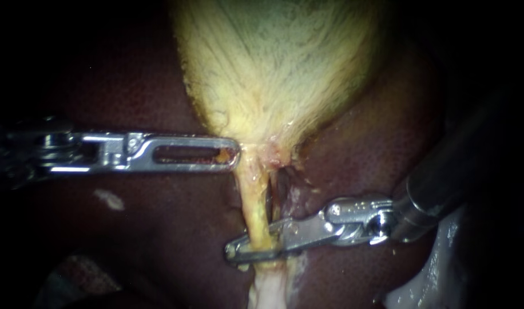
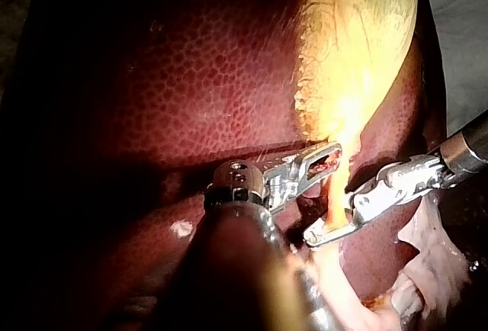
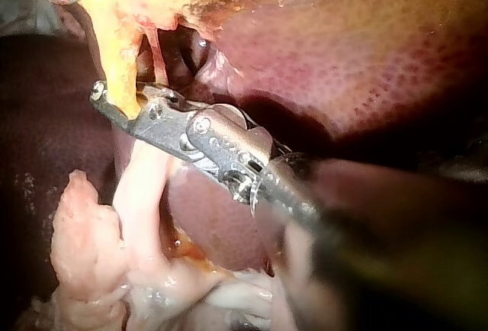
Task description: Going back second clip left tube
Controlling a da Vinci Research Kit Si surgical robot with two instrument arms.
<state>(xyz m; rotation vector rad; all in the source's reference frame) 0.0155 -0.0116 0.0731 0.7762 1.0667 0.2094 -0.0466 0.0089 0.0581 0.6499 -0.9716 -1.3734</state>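
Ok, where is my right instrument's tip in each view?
Endoscope: right instrument lower centre, across the yellow tube.
Left wrist: beside the left instrument, at that tube.
Right wrist: ahead of its own shaft, at that tube.
Shared landmark: the yellow tube running from the gallbladder.

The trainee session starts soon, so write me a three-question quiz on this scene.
1. True or false: in the endoscope view, the right instrument crosses the tube below the gallbladder.
2. What does the tip of the left instrument touch? A) a clip B) the gallbladder's narrow end C) the right instrument
3. Fill in: the dark red tissue around the gallbladder is the ____.
Key: 1 true; 2 B; 3 liver.
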